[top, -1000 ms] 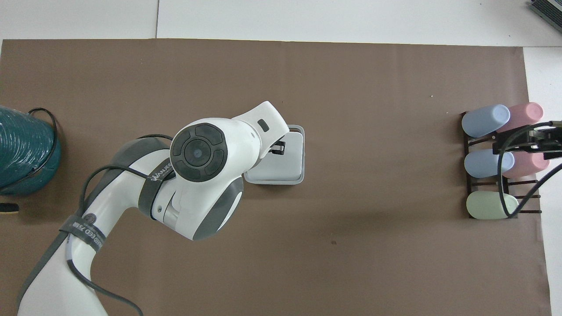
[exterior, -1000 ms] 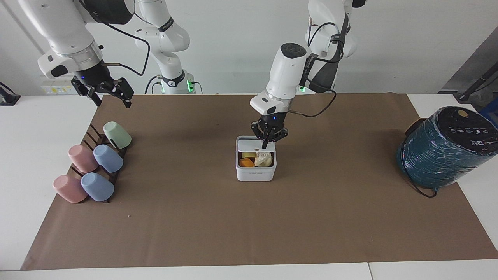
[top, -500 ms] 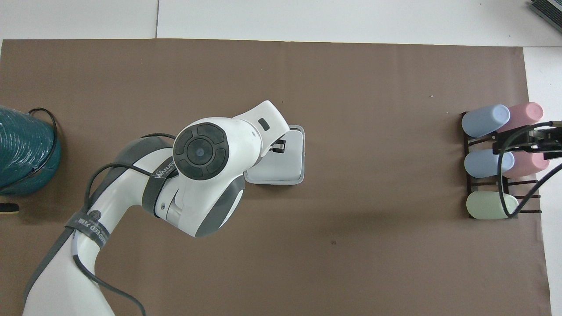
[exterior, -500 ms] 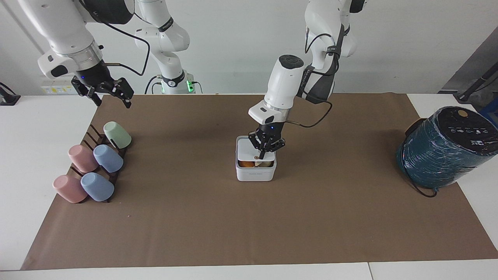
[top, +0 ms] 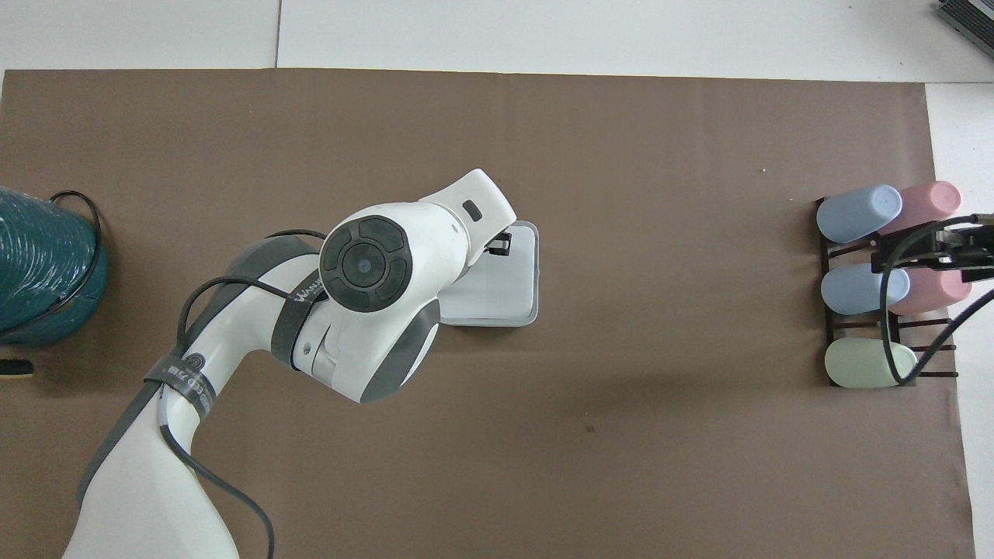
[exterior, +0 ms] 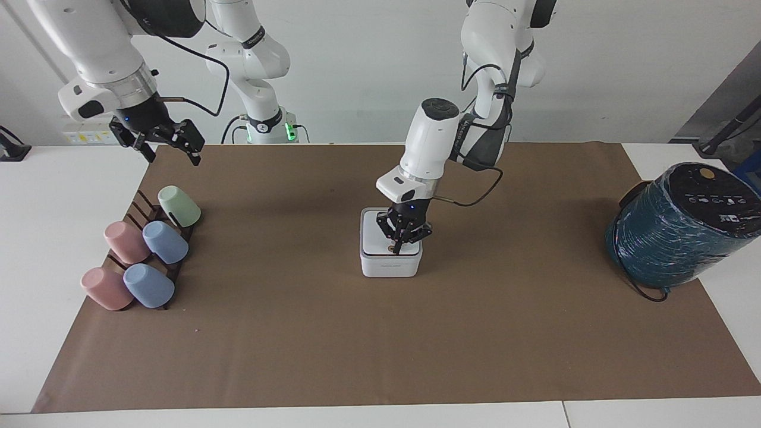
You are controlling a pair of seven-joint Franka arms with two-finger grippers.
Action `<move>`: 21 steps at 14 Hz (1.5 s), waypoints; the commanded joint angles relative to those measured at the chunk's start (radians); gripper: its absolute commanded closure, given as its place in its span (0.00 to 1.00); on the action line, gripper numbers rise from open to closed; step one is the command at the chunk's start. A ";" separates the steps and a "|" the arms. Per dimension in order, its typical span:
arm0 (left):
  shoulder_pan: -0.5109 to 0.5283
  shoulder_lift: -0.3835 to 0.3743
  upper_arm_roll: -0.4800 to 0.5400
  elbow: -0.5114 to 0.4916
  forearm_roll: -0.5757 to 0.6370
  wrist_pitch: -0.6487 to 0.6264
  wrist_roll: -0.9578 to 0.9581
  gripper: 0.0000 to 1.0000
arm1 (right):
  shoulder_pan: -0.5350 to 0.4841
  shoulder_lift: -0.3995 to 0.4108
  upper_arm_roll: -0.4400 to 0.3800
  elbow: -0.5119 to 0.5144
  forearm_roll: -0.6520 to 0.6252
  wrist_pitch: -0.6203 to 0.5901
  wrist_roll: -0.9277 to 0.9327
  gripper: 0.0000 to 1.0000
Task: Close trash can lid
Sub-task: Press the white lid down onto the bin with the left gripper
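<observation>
The trash can (exterior: 391,266) is a small white square box in the middle of the brown mat. Its white lid (exterior: 376,235) lies flat down on the grey rim, and nothing inside shows. My left gripper (exterior: 397,248) points straight down with its fingers shut, and its tips rest on the lid near the edge farther from the robots. In the overhead view the left arm covers part of the lid (top: 509,281), and only a bit of the left gripper (top: 501,244) shows. My right gripper (exterior: 170,154) waits open in the air over the table's edge near the cup rack.
A dark rack (exterior: 138,209) holds several pastel cups (exterior: 165,242) lying on their sides at the right arm's end of the mat. A large teal wrapped cylinder (exterior: 678,232) with a black cable stands at the left arm's end.
My left gripper has come down and pushed the lid from half-open to flat on the can; the orange and yellow contents no longer show. The right arm has not moved.
</observation>
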 commanded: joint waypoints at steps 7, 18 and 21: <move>-0.009 0.045 -0.003 -0.023 0.006 0.016 0.006 1.00 | -0.006 -0.035 -0.004 -0.038 0.002 -0.003 -0.031 0.00; -0.009 -0.096 0.004 -0.013 0.006 -0.247 -0.005 0.00 | -0.006 -0.035 -0.004 -0.038 0.002 -0.003 -0.029 0.00; 0.030 -0.157 0.007 -0.018 0.006 -0.355 0.006 0.00 | -0.008 -0.035 -0.002 -0.038 0.002 -0.001 -0.029 0.00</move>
